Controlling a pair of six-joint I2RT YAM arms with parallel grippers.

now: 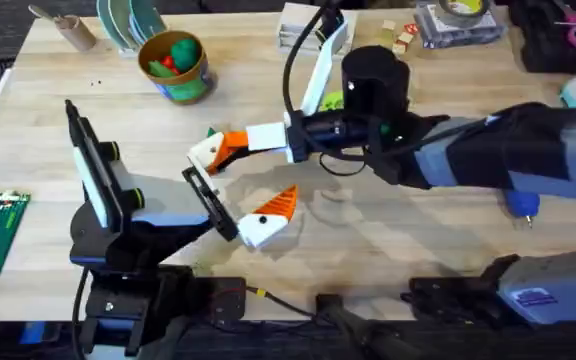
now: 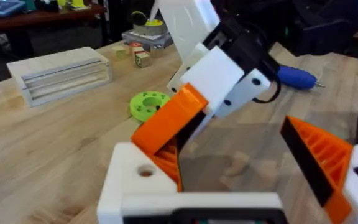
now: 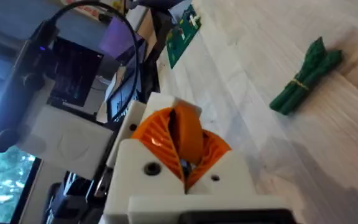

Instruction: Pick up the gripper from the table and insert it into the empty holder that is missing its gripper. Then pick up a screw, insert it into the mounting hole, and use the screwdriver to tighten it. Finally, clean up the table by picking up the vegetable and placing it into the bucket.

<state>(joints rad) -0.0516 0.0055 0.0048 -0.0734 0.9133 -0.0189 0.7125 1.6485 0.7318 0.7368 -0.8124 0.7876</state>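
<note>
Worktop (image 1: pixel 388 235): pale wood with clutter along the far edge.

Right arm reaches across the middle. Its tool (image 1: pixel 236 143) is clamped on the gripper (image 1: pixel 230 148), the orange ribbed wedge, nipped between its own orange pads (image 3: pixel 210 146). The grip is narrow, probably so the part can be steered without slipping.

Left tool (image 1: pixel 238 185) is spread wide and held low, apparently presented as a fixture. One finger carries its orange pad (image 2: pixel 319 155). The other is the bare white holder (image 2: pixel 138 180), mounting hole facing up.

The wedge sits tilted against the holder's inner face. Whether it is fully seated, I cannot tell.

Bucket (image 1: pixel 175 65) is far left, toys already in it.

Screwdriver (image 2: pixel 297 76) lies well to the right, out of the way.

Vegetable (image 3: pixel 306 74) lies flat on the wood near the tools, waiting for cleanup.
</note>
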